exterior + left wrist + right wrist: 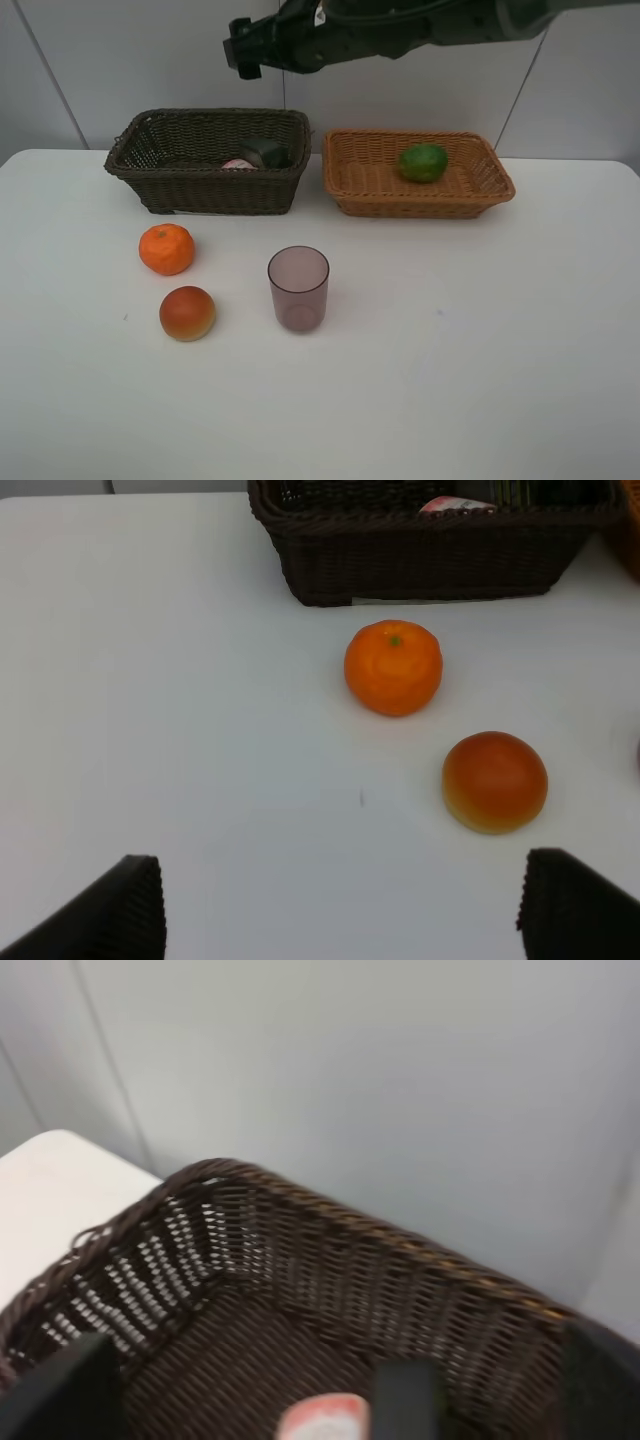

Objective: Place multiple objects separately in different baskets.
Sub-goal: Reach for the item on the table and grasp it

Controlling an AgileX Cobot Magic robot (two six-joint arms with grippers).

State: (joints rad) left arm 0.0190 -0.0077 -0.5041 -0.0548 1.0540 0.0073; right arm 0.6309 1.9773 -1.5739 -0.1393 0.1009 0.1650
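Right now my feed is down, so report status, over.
Both jaws open, empty; right over dark basket. Green fruit in tan basket; tangerine, red fruit, cup on table. Nothing blocking them.

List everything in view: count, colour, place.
table: one, white, under everything
dark basket: one, dark brown, back left
light basket: one, orange-tan, back right
green fruit: one, green, in light basket
pink bottle: one, pink-white, in dark basket
pump bottle: one, dark, in dark basket
tangerine: one, orange, before dark basket
round fruit: one, red-orange, nearer than tangerine
cup: one, translucent purple, upright, mid-table
left gripper: one, black, open, over table
right gripper: one, black, open, above dark basket
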